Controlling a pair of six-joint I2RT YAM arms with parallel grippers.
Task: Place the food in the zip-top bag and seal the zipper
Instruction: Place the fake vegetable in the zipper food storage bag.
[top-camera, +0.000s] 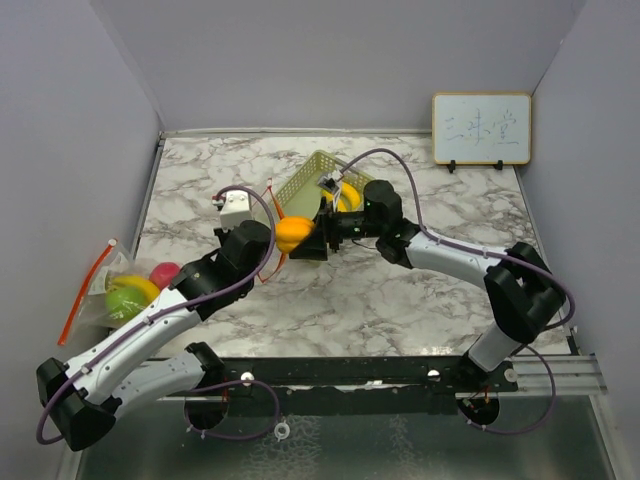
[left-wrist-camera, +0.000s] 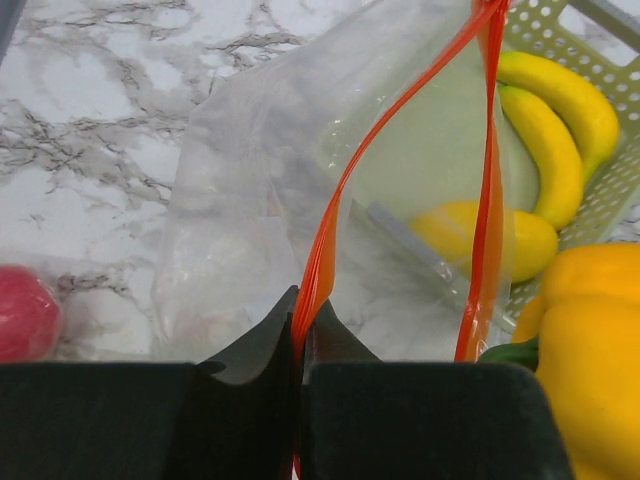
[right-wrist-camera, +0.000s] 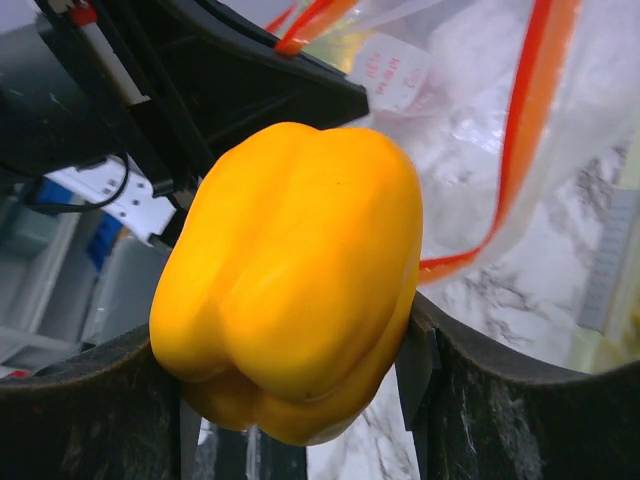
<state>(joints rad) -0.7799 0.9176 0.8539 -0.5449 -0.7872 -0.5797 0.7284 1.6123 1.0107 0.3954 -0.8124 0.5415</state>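
Observation:
My right gripper (top-camera: 308, 238) (right-wrist-camera: 290, 360) is shut on a yellow bell pepper (top-camera: 293, 233) (right-wrist-camera: 300, 270) and holds it off the table at the mouth of the clear zip-top bag (left-wrist-camera: 250, 200) (right-wrist-camera: 480, 130). My left gripper (top-camera: 268, 250) (left-wrist-camera: 305, 312) is shut on the bag's orange zipper strip (left-wrist-camera: 325, 250) and holds the mouth open. The pepper also shows at the right edge of the left wrist view (left-wrist-camera: 590, 350). Yellow bananas (left-wrist-camera: 560, 130) (top-camera: 346, 196) and a small yellow fruit (left-wrist-camera: 480, 235) lie in the pale green mesh basket (top-camera: 305, 175) (left-wrist-camera: 612, 205) behind the bag.
At the left table edge a second clear bag with an orange zipper (top-camera: 88, 290) lies by a green fruit (top-camera: 125, 298), a yellow one and a red one (top-camera: 163, 272) (left-wrist-camera: 22, 312). A small whiteboard (top-camera: 481, 128) stands at the back right. Grey walls close in three sides.

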